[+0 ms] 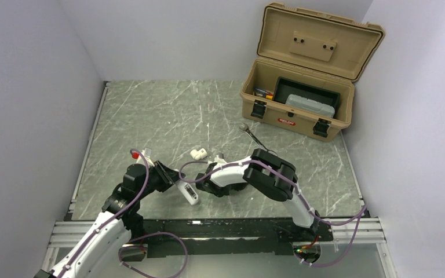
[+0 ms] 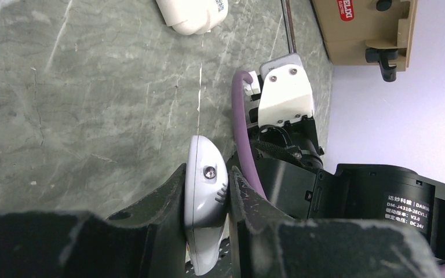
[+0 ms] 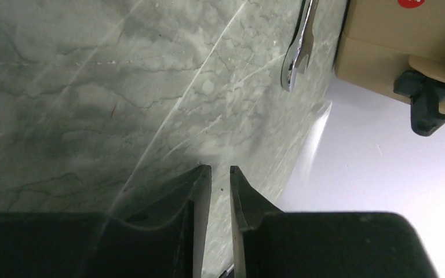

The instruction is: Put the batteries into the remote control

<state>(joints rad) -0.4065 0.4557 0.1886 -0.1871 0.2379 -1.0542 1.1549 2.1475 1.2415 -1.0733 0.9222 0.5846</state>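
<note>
The remote control [image 1: 191,193] is held off the table [image 1: 150,116] by the left gripper [image 1: 181,186], low in the overhead view at about 6 o'clock from the white pipe fitting [image 1: 198,154]. In the left wrist view the remote control [image 2: 205,174] is seen edge-on, clamped between the two dark fingers [image 2: 168,202] of the left gripper [image 2: 207,188]. The jaws are closed onto its flat sides, with its rounded end sticking out past the tips.

The right gripper [image 1: 207,186] is brought in from 3 o'clock and sits just beside the remote control. In its own view the fingers [image 3: 197,191] of the right gripper [image 3: 220,174] are nearly together, with only a thin slit between them. Nothing is pinched there.

A silver wrench [image 1: 255,136] lies on the table at about 2 o'clock from the pipe fitting, apart from it. Its open end [image 3: 292,69] is seen in the right wrist view, close to the tan toolbox [image 3: 382,35]. The toolbox [image 1: 301,113] stands at the table's 1 o'clock corner with its lid raised. A black tray [image 1: 307,90] sits inside, with a grey case [image 1: 310,105] in it.
</note>
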